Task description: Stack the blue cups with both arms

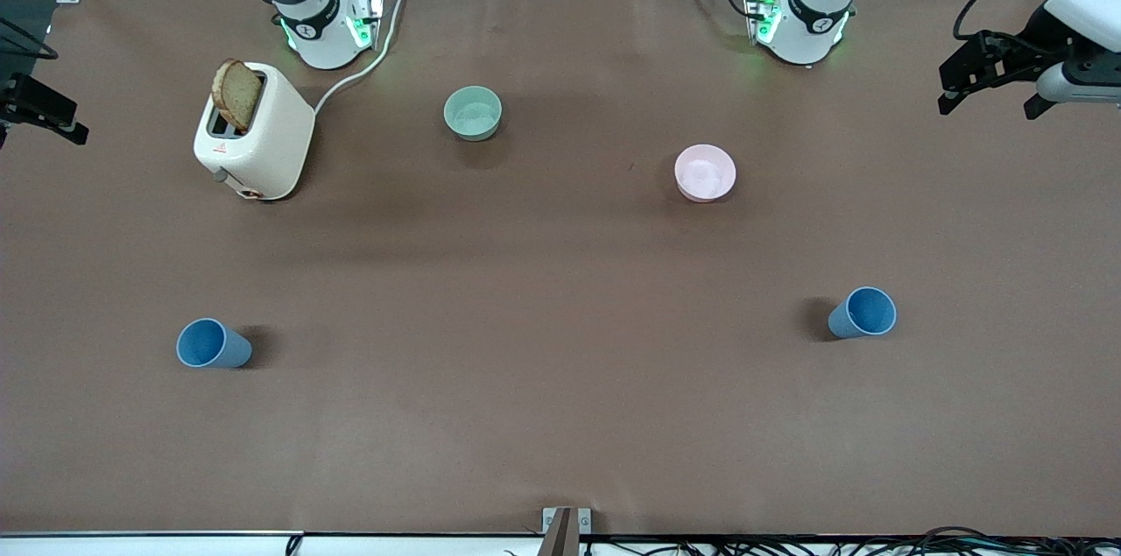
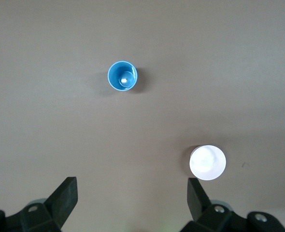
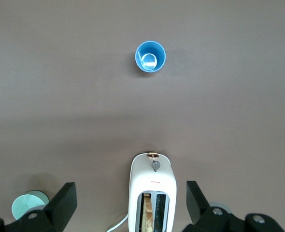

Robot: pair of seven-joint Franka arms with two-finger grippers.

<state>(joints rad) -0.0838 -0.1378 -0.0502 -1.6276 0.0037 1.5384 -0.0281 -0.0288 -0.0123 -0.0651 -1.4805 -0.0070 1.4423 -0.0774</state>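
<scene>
- I see the left gripper held up high over the left arm's end of the brown table; in the left wrist view its black fingers stand wide apart with nothing between them.
- The right gripper shows only partly at the right arm's end of the table; in the right wrist view its fingers are spread wide and empty too.
- Both arms are waiting, away from the cups.
- One plain matte blue tapered cup stands upright toward the left arm's end, nearer to the front camera than the round pink bowl. The left wrist view shows that cup and that bowl well apart.
- The second blue tapered cup stands upright toward the right arm's end, nearer to the front camera than the white toaster. The right wrist view looks straight down into it.
- The two cups are well apart, not stacked.
- A slice of brown bread sticks up out of the toaster's slot.
- A pale green round bowl sits between the toaster and the pink bowl.
</scene>
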